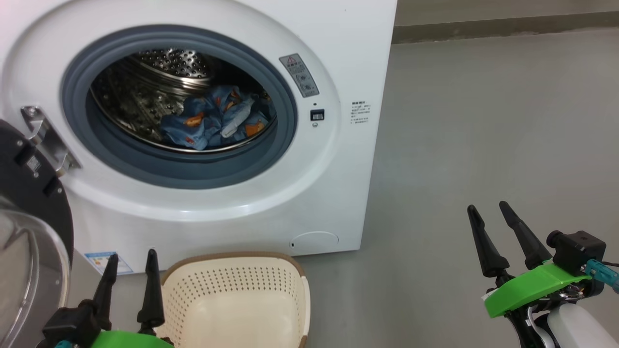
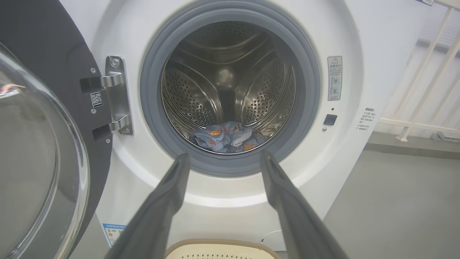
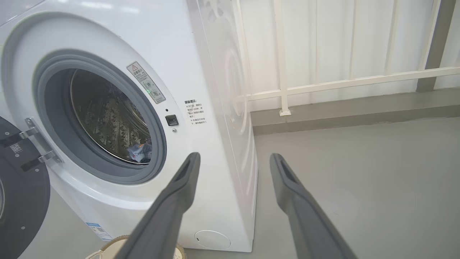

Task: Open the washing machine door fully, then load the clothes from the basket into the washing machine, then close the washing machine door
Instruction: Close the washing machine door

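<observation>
Door gaping, lower left | clothes lying in drum | my left gripper spread, empty, right gripper spread, empty | next, likely: swinging door shut

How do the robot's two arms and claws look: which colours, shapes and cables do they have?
Each claw, the left claw and the right claw, has two long black fingers tapering to points, on a bright green plastic mount. Behind the right one sit a small black camera block, a teal cable plug and a glossy white forearm shell.
</observation>
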Tool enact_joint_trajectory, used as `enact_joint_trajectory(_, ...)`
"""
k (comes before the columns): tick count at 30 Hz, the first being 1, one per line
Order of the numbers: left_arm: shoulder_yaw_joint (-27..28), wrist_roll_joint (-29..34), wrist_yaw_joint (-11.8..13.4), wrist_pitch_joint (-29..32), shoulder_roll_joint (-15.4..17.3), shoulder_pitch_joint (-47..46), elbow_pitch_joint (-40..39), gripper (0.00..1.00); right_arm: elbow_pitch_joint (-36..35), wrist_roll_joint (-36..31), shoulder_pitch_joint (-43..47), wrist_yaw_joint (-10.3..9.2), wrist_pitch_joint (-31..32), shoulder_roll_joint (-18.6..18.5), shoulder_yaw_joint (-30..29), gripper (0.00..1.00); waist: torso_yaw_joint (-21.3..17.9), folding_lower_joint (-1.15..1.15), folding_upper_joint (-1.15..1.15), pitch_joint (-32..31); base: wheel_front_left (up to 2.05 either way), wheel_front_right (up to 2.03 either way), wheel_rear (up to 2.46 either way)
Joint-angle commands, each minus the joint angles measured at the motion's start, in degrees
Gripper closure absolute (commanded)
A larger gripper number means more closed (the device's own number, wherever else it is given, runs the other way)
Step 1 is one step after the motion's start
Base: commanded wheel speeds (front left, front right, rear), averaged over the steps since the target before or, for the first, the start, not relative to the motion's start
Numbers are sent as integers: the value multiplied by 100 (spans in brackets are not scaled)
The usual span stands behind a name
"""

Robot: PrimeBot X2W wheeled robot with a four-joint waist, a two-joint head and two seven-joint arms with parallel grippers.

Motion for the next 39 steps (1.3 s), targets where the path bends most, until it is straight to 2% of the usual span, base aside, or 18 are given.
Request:
enact_joint_trajectory(1, 226, 16, -40, -37, 108, -159, -152, 0, -107, -56, -119, 32, -46, -71, 114, 0, 2, 0, 0, 0, -186, 186, 0)
enact_joint_trajectory(13, 204, 17, -28, -36, 103, -178, -92, 0, -91, -49, -124, 32, -46, -80, 113, 0, 18, 0, 0, -17, -128, 128, 0)
enact_joint_trajectory(39, 188, -2, 9, -36, 132, -134, -75, 0, -65, -50, -87, 32, -46, -93, 131, 0, 110, 0, 0, -68, -3, 3, 0)
